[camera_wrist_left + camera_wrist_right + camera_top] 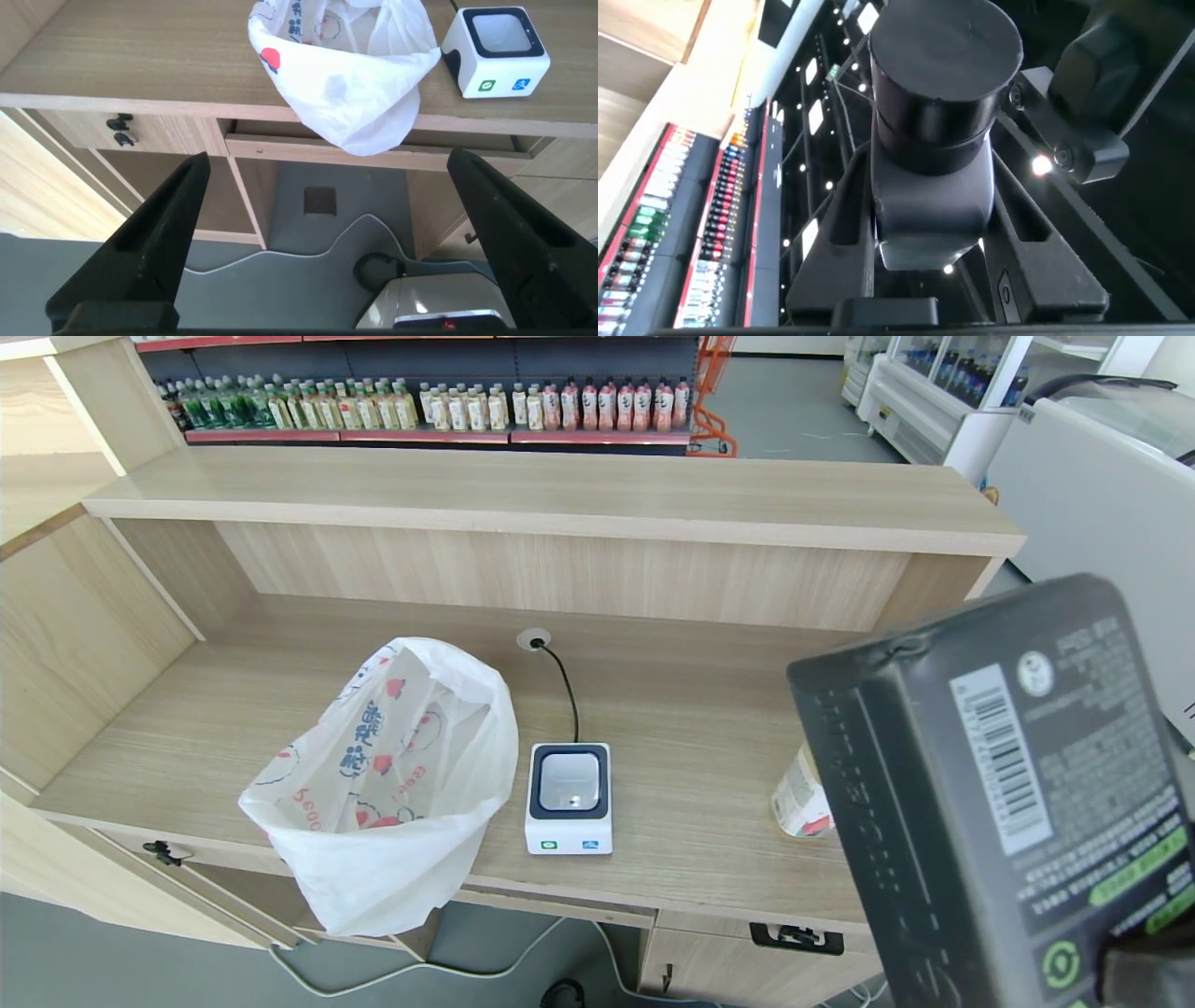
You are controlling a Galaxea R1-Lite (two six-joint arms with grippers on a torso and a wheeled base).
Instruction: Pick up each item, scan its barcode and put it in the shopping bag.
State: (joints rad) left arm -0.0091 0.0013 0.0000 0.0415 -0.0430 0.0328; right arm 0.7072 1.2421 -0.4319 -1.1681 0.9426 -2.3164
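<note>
The right gripper has its two fingers pinching a dark container by its sides, with its round dark top showing between them in the right wrist view. In the head view the container is raised well above the table, at about 3 o'clock from the scanner. A white barcode label runs down the side that faces the head camera.

The left gripper has its fingers spread wide and holds nothing. It hangs out beyond the table's front edge, higher than the table top, at about 6 o'clock from the shopping bag.

A white scanner sits on the table with its glass window facing up. Its black cable runs toward 12 o'clock into a hole in the table. The white shopping bag stands at 9 o'clock from the scanner, just beside it, mouth open, its bottom sagging over the front edge. A small bottle stands at 3 o'clock from the scanner, partly hidden behind the container.

Likely risks: the barcode faces away from the scanner window, so the scan would probably fail unless the container is turned over. Turning it could loosen the side grip and let it slip. Bringing it down could knock over the small bottle. Dropped in, its weight could pull the overhanging bag off the table.
</note>
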